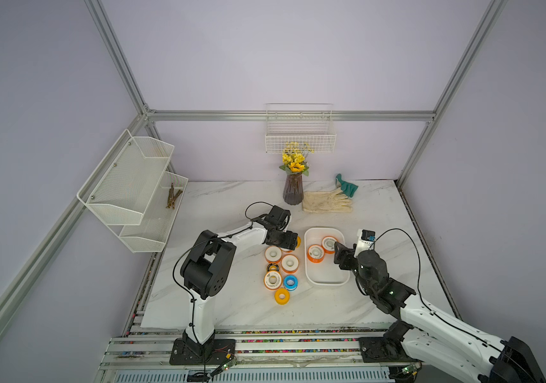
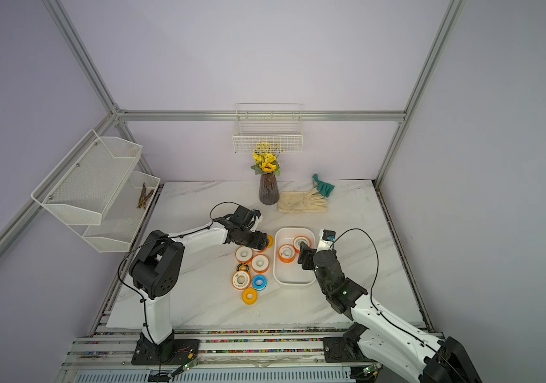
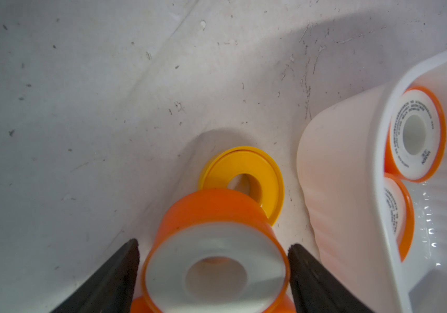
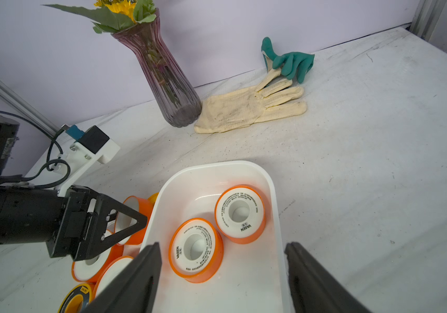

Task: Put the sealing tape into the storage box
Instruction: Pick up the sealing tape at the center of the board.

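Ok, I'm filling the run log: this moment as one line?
left gripper fingers astride orange spool, grip unclear | right gripper open, empty, over storage box | inside: two orange tapes | remaining spools on table

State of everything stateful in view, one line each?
Shallow white plastic storage box: holds two orange spools.
Left gripper: jaws astride an orange white-faced spool; grip unclear.
Right gripper: open, empty, over the box.
Ribbed purple glass vase: upright.
Cream knit glove: lying flat.
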Tool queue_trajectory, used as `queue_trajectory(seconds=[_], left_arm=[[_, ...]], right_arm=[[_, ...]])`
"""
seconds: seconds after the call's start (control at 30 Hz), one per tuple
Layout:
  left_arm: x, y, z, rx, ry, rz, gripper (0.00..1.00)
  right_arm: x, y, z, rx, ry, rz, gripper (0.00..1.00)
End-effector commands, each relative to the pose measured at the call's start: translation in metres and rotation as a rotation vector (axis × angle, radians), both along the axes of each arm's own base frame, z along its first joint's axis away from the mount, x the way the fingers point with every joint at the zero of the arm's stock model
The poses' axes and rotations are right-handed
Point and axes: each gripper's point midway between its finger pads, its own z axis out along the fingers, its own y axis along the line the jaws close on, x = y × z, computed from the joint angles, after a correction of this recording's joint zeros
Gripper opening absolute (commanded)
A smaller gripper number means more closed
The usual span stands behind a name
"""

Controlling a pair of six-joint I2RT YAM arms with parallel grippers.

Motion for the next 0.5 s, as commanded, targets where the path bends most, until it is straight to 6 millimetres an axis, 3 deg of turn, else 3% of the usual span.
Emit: queue_trajectory(seconds=[0.0, 0.23, 0.47], left_arm=[[0.004, -0.003, 0.005, -0.029, -0.013, 0.011, 0.81], [0.002, 0.004, 0.007, 0.001, -0.011, 0.030, 0.68], [0.005, 0.008, 0.032, 0.009, -0.046, 0.040, 0.68]], right_arm=[[0.002, -0.003, 0.004, 0.008, -0.016, -0.022, 0.77], [0.003, -0.003, 0.003, 0.005, -0.014, -0.021, 0.77], [0.003, -0.003, 0.004, 0.006, -0.014, -0.023, 0.77]])
